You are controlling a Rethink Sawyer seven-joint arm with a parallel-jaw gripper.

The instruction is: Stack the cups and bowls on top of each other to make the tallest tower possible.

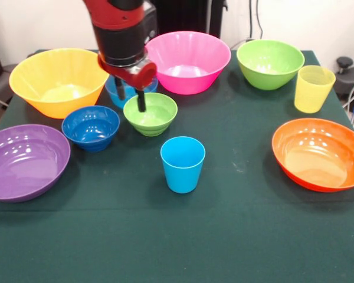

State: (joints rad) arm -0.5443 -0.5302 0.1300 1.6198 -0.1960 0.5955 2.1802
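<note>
All the pieces stand apart on the green table; no tower shows. The light blue cup is upright at the centre and the yellow cup at the right. The small dark blue bowl and the small lime green bowl sit left of centre. The light blue bowl is behind them, mostly hidden by the arm. My gripper is open and low over these bowls. One finger is above the light blue bowl and the other at the lime green bowl's far rim. It holds nothing.
Larger bowls ring the table: yellow-orange at the far left, pink at the far centre, green at the far right, purple at the near left and orange at the near right.
</note>
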